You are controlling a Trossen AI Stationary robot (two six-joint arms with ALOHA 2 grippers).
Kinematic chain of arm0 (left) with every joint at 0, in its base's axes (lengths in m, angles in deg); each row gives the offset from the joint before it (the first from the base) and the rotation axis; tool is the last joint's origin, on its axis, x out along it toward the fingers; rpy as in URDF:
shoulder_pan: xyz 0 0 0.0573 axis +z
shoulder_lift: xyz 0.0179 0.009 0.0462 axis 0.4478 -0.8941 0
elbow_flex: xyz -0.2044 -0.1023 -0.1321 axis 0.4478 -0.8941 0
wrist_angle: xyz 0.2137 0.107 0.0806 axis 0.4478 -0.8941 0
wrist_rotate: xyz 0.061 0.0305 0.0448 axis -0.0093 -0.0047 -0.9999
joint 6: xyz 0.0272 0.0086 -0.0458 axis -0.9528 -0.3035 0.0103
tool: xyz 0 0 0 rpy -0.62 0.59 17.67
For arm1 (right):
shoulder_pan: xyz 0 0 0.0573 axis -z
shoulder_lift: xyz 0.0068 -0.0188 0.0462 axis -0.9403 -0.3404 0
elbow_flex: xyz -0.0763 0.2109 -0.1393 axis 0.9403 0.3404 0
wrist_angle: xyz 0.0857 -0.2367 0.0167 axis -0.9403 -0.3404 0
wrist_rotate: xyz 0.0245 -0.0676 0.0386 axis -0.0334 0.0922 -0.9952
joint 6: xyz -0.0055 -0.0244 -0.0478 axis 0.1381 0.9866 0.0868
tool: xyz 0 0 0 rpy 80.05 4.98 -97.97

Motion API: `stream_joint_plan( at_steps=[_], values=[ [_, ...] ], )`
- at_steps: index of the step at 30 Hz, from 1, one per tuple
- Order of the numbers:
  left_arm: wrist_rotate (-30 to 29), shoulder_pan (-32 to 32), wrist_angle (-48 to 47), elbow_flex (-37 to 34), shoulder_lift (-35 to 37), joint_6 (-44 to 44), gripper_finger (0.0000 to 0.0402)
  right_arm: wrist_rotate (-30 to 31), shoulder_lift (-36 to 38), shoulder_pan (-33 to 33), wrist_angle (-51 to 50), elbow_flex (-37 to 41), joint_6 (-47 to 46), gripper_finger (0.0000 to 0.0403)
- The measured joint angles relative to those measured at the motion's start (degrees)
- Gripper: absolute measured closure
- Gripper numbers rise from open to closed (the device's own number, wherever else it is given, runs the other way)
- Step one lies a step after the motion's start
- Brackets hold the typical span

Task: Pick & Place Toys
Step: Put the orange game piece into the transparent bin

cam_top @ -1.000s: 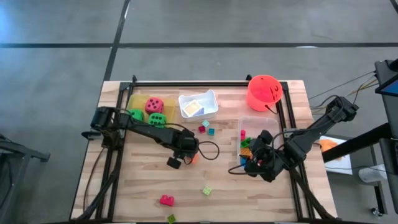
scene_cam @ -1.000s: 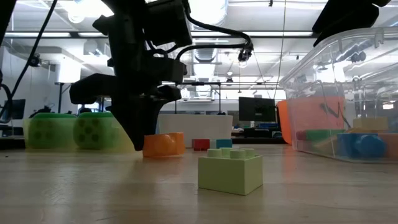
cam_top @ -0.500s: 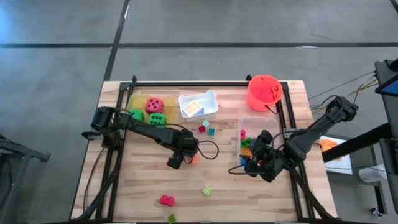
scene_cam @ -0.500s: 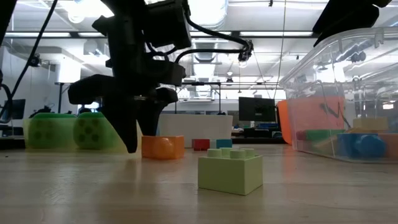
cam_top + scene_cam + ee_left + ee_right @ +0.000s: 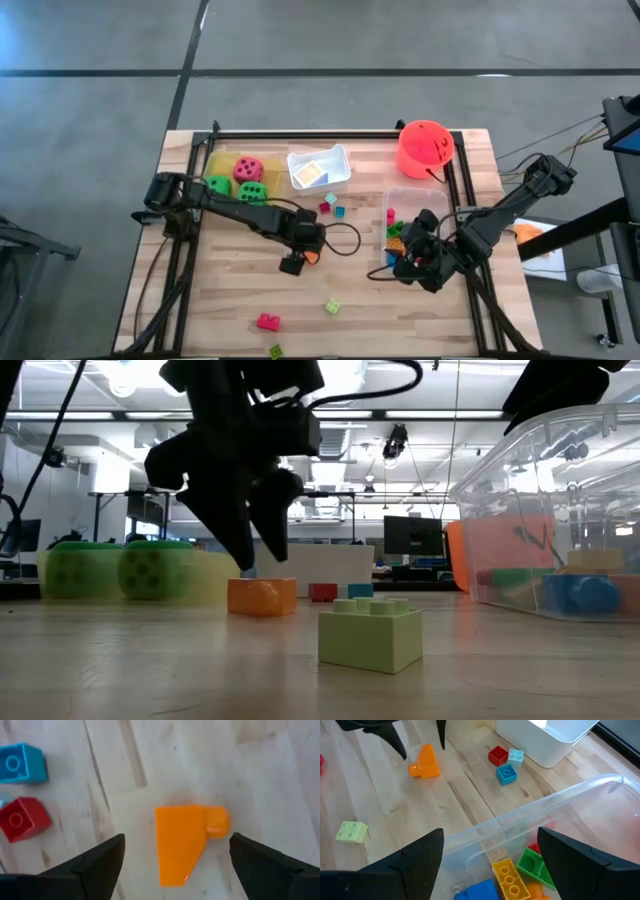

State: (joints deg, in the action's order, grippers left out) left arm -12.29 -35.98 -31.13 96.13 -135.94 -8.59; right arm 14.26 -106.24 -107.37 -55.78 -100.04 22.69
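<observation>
Left gripper (image 5: 175, 857) poised directly above an orange brick (image 5: 186, 841) on the worktop (image 5: 280, 780), jaws spread wide, one finger on either side of the brick and neither touching it. Same brick (image 5: 262, 596) seen at table height resting flat on the wood, the dark fingers (image 5: 245, 525) hanging just over it with a slight gap. Nothing held. From above, left gripper (image 5: 293, 262) near the middle of the worktop, orange brick (image 5: 311, 256) just beside its tip.

A little beyond the left gripper: a red brick (image 5: 22, 819) and a blue brick (image 5: 22, 763), close together, clear of the fingers.

Right gripper (image 5: 487, 855) hovering over the near rim of a clear tray (image 5: 560, 815), jaws apart and empty. Just past its fingers, inside the tray: a yellow brick (image 5: 509, 876), a green brick (image 5: 532, 865) and a blue brick (image 5: 480, 891). Farther out from the right gripper, on bare wood: a pale green brick (image 5: 351, 831), the orange brick (image 5: 424, 762), and a red, light blue and blue trio near a white tray (image 5: 545, 740).

Well behind the left gripper, by the arm's base: two green dice (image 5: 235, 188) and a pink-red die (image 5: 248, 168).

Nearer the front edge, well away from both grippers: a pink brick (image 5: 267, 322) and the pale green brick (image 5: 332, 307).
</observation>
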Motion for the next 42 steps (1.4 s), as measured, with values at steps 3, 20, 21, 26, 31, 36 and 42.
stream_joint_plan(
  at_steps=[3,20,21,26,31,36,42],
  values=[
    [1.3,-0.6,1.9,0.0,0.0,1.2,0.0044,0.0,0.0,0.0,0.0,0.1,0.0,0.0086],
    [1.3,-1.2,5.2,0.0,-2.3,3.6,0.0039,-0.1,0.0,0.0,1.0,0.2,0.5,0.0086],
    [1.3,-1.2,5.1,0.0,-2.8,3.6,0.0039,-0.2,0.0,0.0,1.0,0.2,0.5,0.0086],
    [1.0,-1.3,5.3,0.0,-4.8,3.6,0.0039,-0.5,0.0,0.0,1.2,0.3,0.7,0.0086],
    [-0.5,-1.3,5.0,-0.1,-6.6,2.7,0.0039,-0.6,0.0,0.0,1.2,0.3,0.7,0.0086],
    [-1.9,-1.3,5.1,0.1,-7.3,2.3,0.0039,-0.6,0.0,0.0,1.2,0.4,0.7,0.0086],
    [-2.2,-1.3,5.1,0.1,-7.3,2.1,0.0069,-0.6,0.0,0.0,1.2,0.4,0.7,0.0086]
  ],
)
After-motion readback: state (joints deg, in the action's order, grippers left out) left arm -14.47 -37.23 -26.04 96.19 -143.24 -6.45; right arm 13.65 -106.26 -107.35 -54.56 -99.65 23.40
